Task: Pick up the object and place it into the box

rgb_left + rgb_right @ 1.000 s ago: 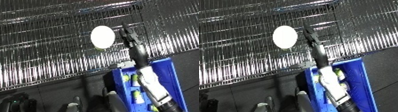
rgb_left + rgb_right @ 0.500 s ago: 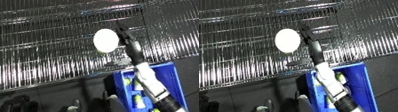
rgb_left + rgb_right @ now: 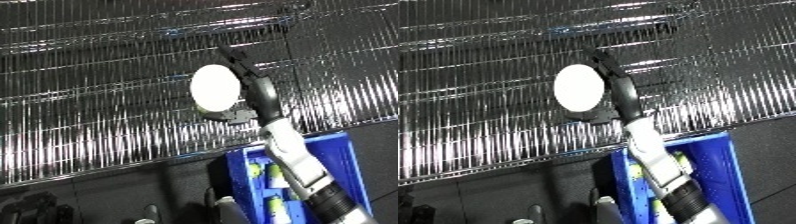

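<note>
Right hand (image 3: 251, 95) open beside a white oval object (image 3: 215, 88) against the wire rack (image 3: 89, 100), above the blue bin (image 3: 346, 165), left hand unseen

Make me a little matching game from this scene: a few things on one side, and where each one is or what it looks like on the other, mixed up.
Things:
1. white disc
2. bin
3. right hand
4. wire shelf

Descriptions:
A. blue, at the lower right
B. black, raised against the disc
C. silvery, across the whole background
D. round and pale, resting mid-picture

Pairs: 1-D, 2-A, 3-B, 4-C
</note>
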Controlling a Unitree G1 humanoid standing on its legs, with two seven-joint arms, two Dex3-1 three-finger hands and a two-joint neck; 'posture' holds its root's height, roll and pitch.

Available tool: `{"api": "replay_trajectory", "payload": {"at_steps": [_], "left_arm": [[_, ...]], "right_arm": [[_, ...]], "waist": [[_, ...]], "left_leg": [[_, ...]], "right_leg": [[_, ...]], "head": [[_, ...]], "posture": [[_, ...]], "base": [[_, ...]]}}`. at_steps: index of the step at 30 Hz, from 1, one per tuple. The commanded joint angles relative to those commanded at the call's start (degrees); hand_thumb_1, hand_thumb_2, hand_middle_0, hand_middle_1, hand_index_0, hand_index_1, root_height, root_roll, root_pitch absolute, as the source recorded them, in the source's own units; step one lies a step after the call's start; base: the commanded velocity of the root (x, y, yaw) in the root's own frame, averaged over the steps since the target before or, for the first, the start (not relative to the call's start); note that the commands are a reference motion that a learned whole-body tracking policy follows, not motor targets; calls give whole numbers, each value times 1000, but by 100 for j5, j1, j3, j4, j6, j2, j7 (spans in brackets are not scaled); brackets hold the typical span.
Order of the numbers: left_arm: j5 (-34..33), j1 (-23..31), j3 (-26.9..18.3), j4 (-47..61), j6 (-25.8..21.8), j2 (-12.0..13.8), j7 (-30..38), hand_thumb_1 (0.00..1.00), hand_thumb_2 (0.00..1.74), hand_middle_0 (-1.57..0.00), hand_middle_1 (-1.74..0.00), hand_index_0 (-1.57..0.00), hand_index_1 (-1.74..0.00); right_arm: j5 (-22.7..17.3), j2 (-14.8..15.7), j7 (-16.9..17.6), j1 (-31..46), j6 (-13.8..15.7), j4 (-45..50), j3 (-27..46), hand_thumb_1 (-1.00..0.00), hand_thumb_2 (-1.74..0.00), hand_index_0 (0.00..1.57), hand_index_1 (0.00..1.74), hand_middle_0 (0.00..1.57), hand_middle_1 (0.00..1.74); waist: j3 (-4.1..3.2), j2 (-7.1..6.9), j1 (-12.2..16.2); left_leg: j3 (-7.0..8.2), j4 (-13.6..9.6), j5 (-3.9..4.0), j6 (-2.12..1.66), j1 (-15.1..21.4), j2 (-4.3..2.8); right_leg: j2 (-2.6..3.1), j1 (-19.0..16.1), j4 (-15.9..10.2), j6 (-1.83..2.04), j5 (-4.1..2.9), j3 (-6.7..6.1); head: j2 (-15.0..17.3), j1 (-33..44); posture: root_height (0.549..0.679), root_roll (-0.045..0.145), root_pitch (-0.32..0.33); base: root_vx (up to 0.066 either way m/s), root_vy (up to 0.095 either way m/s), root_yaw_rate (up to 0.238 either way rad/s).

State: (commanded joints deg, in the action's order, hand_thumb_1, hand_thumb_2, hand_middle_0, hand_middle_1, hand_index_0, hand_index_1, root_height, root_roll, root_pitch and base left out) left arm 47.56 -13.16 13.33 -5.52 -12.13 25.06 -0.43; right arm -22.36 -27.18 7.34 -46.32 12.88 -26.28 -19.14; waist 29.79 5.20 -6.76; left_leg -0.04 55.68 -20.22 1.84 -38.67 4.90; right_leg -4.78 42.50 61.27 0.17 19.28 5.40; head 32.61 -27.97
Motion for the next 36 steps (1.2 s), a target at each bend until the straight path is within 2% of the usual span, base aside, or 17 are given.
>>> {"api": "replay_trajectory", "payload": {"at_steps": [3,11,18,24,29,33,36], "left_arm": [[9,-25,12,-21,-6,-11,-4,1000,1740,-1570,-1740,-1570,-1740],[4,-16,-12,-63,3,-19,-65,1000,1740,-1570,-1740,-1570,-1740],[1,96,-118,-55,-32,-3,-170,1000,1740,-1570,-1740,-1570,-1740],[-76,259,-234,-19,-99,-21,-210,1000,1740,-1570,-1740,-1570,-1740],[-157,362,-390,16,-150,-45,-212,1000,1740,-1570,-1740,-1570,-1740],[-207,425,-538,47,-169,-61,-214,1000,1740,-1570,-1740,-1570,-1740],[-237,492,-655,82,-188,-65,-222,1000,1740,-1570,-1740,-1570,-1740]], "right_arm": [[-1,8,-4,-33,-11,-56,-22,-650,-1131,1020,1131,1020,1131],[-82,-6,148,57,-46,-24,33,-650,-1131,1020,1131,1020,1131],[-98,19,279,481,107,671,308,-650,-1131,1020,1131,1020,1131],[173,160,503,1088,220,1771,637,-650,-1131,1020,1131,1020,1131],[468,214,633,1707,466,2516,923,-650,-1131,1020,1131,1020,1131],[532,160,778,2198,704,2897,1203,-650,-1131,1020,1131,1020,1131],[544,139,925,2608,879,3056,1450,-650,-1131,1020,1131,1020,1131]], "waist": [[0,4,5],[0,-13,46],[0,-86,176],[0,-193,374],[0,-269,558],[0,-317,695],[-2,-340,785]], "left_leg": [[5,-11,0,3,-4,0],[10,-127,-7,9,83,7],[8,-293,-12,11,261,-22],[34,-428,-36,14,467,-119],[82,-544,-33,11,613,-212],[118,-677,7,0,748,-279],[137,-858,79,-20,872,-335]], "right_leg": [[5,11,-4,-3,-1,-5],[48,-59,-101,-1,1,-30],[117,-215,-250,22,-21,-82],[189,-404,-436,47,-67,-154],[255,-535,-575,72,-100,-233],[293,-670,-711,99,-142,-282],[303,-792,-876,135,-204,-317]], "head": [[-10,-8],[-98,-4],[-112,4],[-116,101],[-187,161],[-251,183],[-351,169]], "posture": [[590,67,55],[594,66,60],[599,62,58],[605,60,50],[609,59,46],[613,59,42],[618,58,41]], "base": [[-12,5,0],[-12,-12,-16],[-17,-39,-80],[-15,-42,-170],[-43,-41,-191],[-49,-27,-210],[-50,-32,-220]]}}
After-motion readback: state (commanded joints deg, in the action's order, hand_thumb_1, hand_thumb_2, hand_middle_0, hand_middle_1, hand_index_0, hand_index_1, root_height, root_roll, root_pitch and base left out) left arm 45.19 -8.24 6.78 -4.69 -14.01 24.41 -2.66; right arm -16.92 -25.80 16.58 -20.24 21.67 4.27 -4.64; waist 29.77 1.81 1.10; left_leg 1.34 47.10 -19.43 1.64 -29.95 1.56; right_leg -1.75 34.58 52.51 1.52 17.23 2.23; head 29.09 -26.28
